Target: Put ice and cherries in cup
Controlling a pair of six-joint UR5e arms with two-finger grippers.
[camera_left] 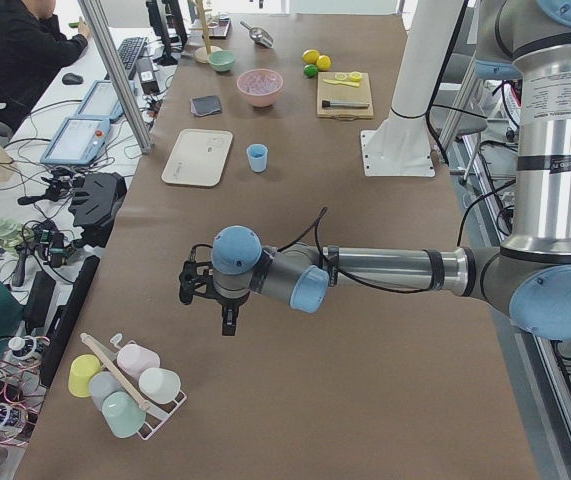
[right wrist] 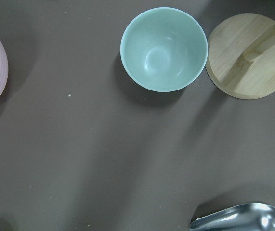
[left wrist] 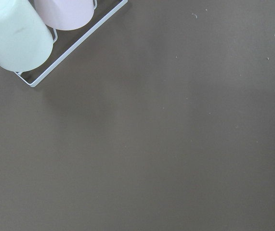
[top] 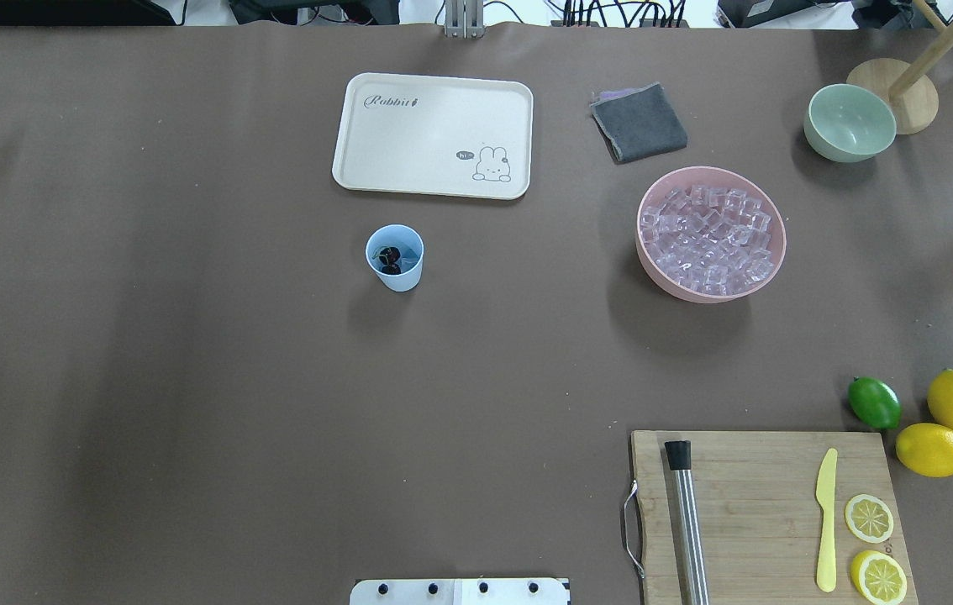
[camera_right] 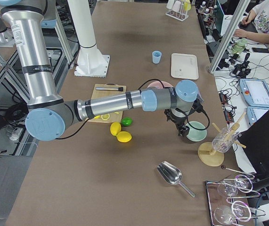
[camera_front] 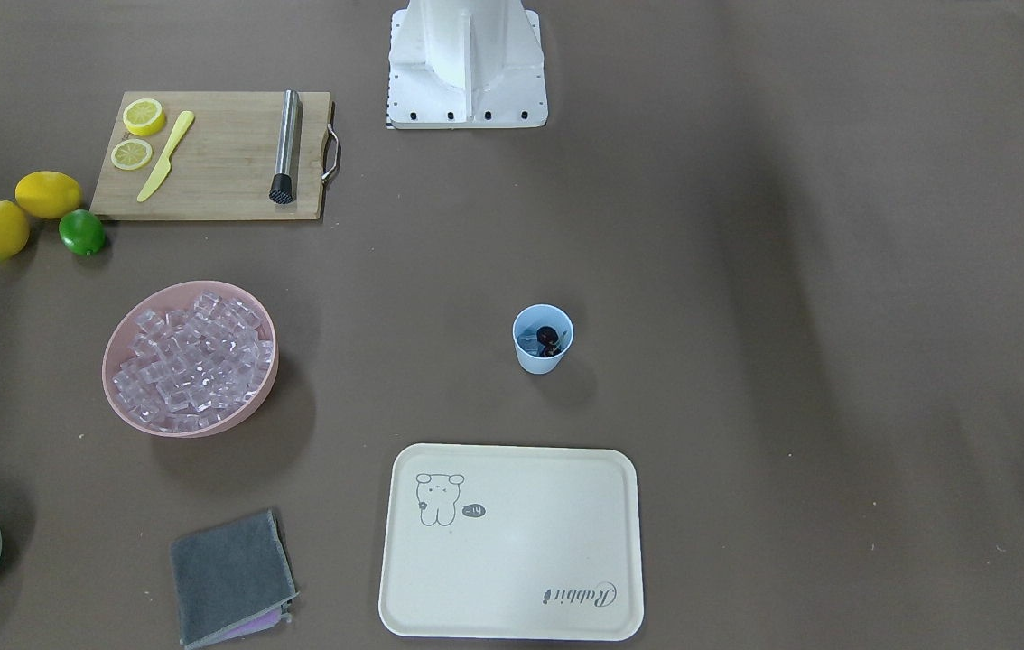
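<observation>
The light blue cup [camera_front: 543, 354] stands mid-table, also in the overhead view [top: 397, 277]. The dark cherries [camera_front: 548, 338] lie inside it, with something clear and glassy beside them. Many clear ice cubes [camera_front: 191, 357] fill the pink bowl [camera_front: 107, 379], seen overhead too [top: 710, 235]. My left gripper [camera_left: 228, 322] hangs over bare table far from the cup, near a mug rack. My right gripper [camera_right: 182, 131] hangs beside the pale green bowl [camera_right: 196, 131]. Both show only in the side views, and both are open.
A cream tray [top: 433, 134] lies beyond the cup. A grey cloth [top: 639, 122] lies by the pink bowl. A cutting board [top: 766, 512] holds a muddler, a yellow knife and lemon slices. Lemons and a lime [top: 874, 402] lie beside it. A metal scoop [right wrist: 243, 219] lies near my right wrist.
</observation>
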